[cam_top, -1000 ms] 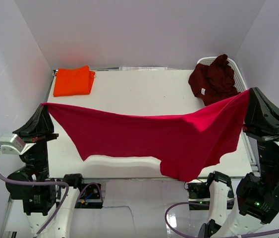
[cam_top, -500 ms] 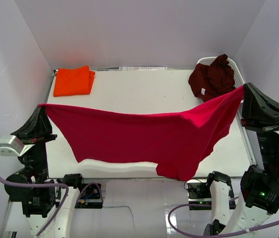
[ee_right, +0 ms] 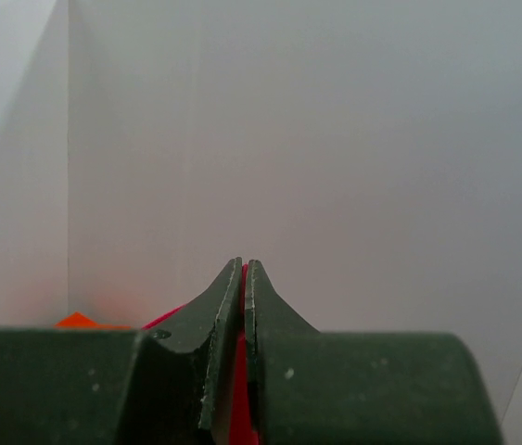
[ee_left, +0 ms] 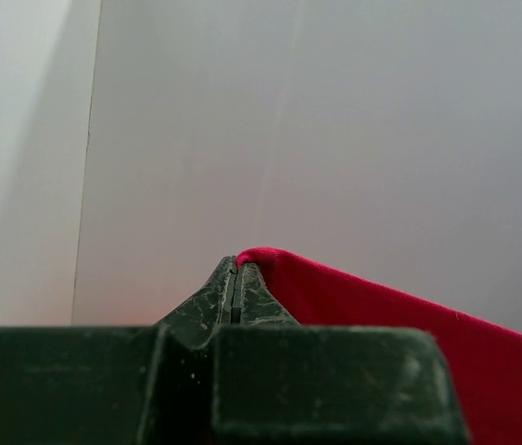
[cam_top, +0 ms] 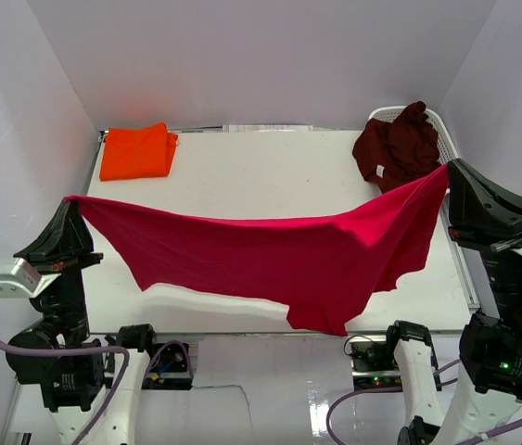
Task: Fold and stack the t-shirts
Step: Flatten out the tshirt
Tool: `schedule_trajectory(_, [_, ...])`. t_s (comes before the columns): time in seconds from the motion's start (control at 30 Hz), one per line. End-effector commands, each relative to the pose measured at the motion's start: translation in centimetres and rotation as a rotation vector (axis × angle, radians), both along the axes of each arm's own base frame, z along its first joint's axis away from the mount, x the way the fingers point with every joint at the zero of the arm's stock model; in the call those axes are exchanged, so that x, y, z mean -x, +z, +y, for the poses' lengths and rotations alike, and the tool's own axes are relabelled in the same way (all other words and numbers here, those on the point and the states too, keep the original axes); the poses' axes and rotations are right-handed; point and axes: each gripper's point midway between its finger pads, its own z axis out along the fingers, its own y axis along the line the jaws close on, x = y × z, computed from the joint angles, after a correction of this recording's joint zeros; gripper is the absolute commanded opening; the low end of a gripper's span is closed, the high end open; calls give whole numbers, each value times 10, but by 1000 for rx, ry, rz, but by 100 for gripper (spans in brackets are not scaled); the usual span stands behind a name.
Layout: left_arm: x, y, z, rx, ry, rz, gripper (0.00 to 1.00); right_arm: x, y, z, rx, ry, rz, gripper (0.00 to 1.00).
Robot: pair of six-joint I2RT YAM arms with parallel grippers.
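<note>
Red t-shirt (cam_top: 270, 260) hangs in the air, stretched between both arms above the surface (cam_top: 261, 176). Its middle sags and the loose hem droops toward the near edge. The left end effector (cam_top: 70, 199) is clamped tight on the shirt's left corner, and the wrist view shows cloth pinched at the tips. The right end effector (cam_top: 444, 171) is clamped on the right corner, with red visible between its closed fingers.

The orange t-shirt (cam_top: 135, 151) lies folded at the far left corner. The maroon t-shirt (cam_top: 400, 148) is crumpled over the basket (cam_top: 441, 120) at far right.

Step in hand looks like laying the red shirt out flat before folding.

- **Grip and level:** hold both pinches firm and keep the tension even; the right corner sits farther back than the left, so level them first.
- **Lowering:** bring both sides down together so the drooping hem touches first, then draw the cloth away from it so it lands without bunching.
- **Risk:** the right corner is near the maroon shirt — don't snag it.
</note>
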Motion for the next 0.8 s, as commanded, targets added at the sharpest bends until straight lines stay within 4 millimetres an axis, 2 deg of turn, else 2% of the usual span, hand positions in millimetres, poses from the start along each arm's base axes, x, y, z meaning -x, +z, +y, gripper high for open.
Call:
schedule_trajectory(0.0, [-10, -1, 0, 9, -2, 22, 0, -17, 0, -6, -5, -18, 10, 8])
schedule_trajectory(0.23, [-30, -5, -1, 20, -21, 46, 0, -28, 1, -12, -1, -45, 18, 8])
schedule_trajectory(0.43, [-54, -12, 2, 33, -12, 86, 0, -58, -10, -17, -11, -43, 86, 8])
schedule_trajectory(0.47, [-65, -21, 5, 34, 3, 118, 0, -68, -15, -18, -12, -35, 112, 8])
schedule_trajectory(0.57, [-80, -38, 8, 46, 14, 164, 0, -94, -35, -18, -17, 0, 197, 8])
schedule_trajectory(0.6, [-89, -51, 8, 51, 10, 192, 0, -99, -40, -18, -18, 6, 209, 8])
schedule_trajectory(0.63, [-93, -57, 9, 59, 11, 206, 0, -109, -56, -20, -33, 10, 247, 8])
schedule_trajectory(0.67, [-95, -57, 9, 68, 6, 192, 0, -110, -61, -20, -38, 9, 251, 8])
schedule_trajectory(0.77, [-105, -75, 8, 78, -5, 220, 0, -121, -82, -24, -50, 3, 288, 8])
